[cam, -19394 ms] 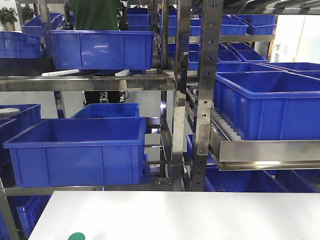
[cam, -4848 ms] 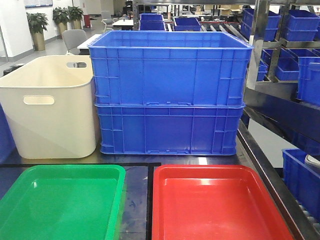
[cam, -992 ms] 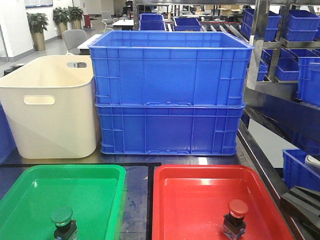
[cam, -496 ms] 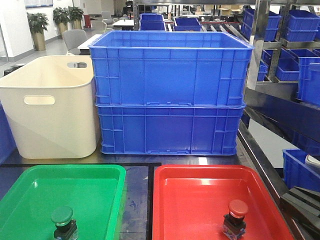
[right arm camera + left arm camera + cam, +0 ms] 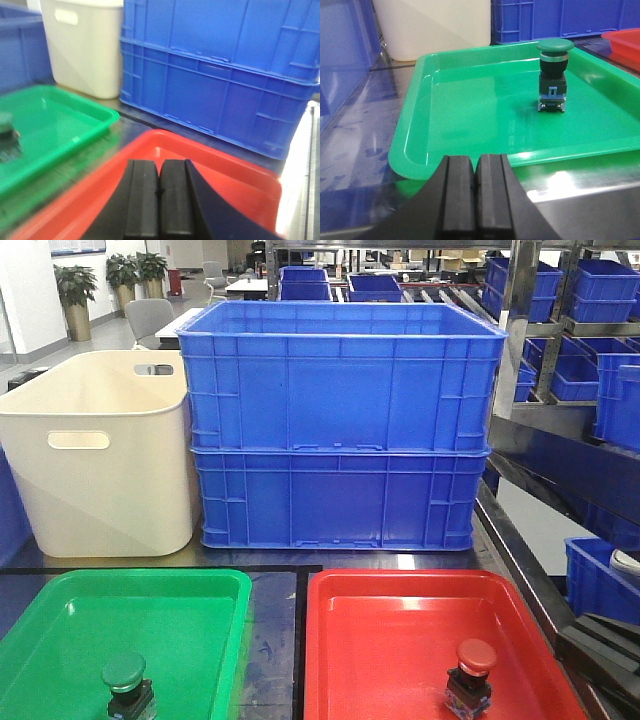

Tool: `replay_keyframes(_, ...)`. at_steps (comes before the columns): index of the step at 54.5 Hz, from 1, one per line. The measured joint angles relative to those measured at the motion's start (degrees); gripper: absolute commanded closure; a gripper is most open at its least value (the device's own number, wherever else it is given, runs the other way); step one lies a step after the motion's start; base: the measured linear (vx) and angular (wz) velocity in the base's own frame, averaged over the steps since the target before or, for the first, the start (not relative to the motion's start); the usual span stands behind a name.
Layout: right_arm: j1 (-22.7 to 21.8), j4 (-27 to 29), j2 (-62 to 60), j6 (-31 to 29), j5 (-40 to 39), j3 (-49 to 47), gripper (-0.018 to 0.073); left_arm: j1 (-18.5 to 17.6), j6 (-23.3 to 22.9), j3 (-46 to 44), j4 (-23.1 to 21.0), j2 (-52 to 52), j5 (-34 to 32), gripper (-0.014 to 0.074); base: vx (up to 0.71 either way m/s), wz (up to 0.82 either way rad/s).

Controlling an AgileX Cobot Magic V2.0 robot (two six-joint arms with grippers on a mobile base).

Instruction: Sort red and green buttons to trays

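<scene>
Looking across the bench from the front, we see the green button (image 5: 124, 680) standing upright in the green tray (image 5: 60, 640) at the near left, and the red button (image 5: 472, 672) standing upright in the red tray (image 5: 400, 630) at the near right. Both trays lie side by side along the near edge, close but apart. Behind them, toward the far edge, two blue crates (image 5: 340, 430) sit stacked, with a cream tub (image 5: 100, 455) just beside them on the left. We can read no writing or labels on any of these.

Our left gripper (image 5: 475, 192) hangs outside the green tray's near rim, its fingers (image 5: 459, 195) pressed together on nothing. Our right gripper (image 5: 159, 200) sits over the red tray, fingers (image 5: 142, 200) likewise closed and empty.
</scene>
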Motion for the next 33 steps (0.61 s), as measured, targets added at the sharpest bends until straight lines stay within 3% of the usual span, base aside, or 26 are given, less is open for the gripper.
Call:
replay_keyframes(4,0.0,9.4,1.1,-7.6,2.3,1.6,0.0570,0.0,0.0,0.0,0.0,0.0,0.1,0.0602,0.00,0.00)
replay_keyframes(9,0.0,29.4,1.9,-22.0,7.4,4.4,0.0570,0.0,0.0,0.0,0.0,0.0,0.2,0.0602,0.00,0.00)
replay_keyframes(15,1.0,58.0,0.5,-45.2,16.2,7.8,0.0570,0.0,0.0,0.0,0.0,0.0,0.2,0.0602,0.00,0.00)
replay_keyframes(21,3.0,79.4,-5.3,-67.0,27.6,10.6,0.0570,0.0,0.0,0.0,0.0,0.0,0.2,0.0602,0.00,0.00)
replay_keyframes(26,3.2,92.1,-12.8,-82.4,32.7,14.7,0.0570,0.0,0.0,0.0,0.0,0.0,0.2,0.0602,0.00,0.00)
replay_keyframes(33,2.7,102.5,-28.0,-92.0,34.1,24.1,0.0570,0.0,0.0,0.0,0.0,0.0,0.2,0.0602,0.00,0.00)
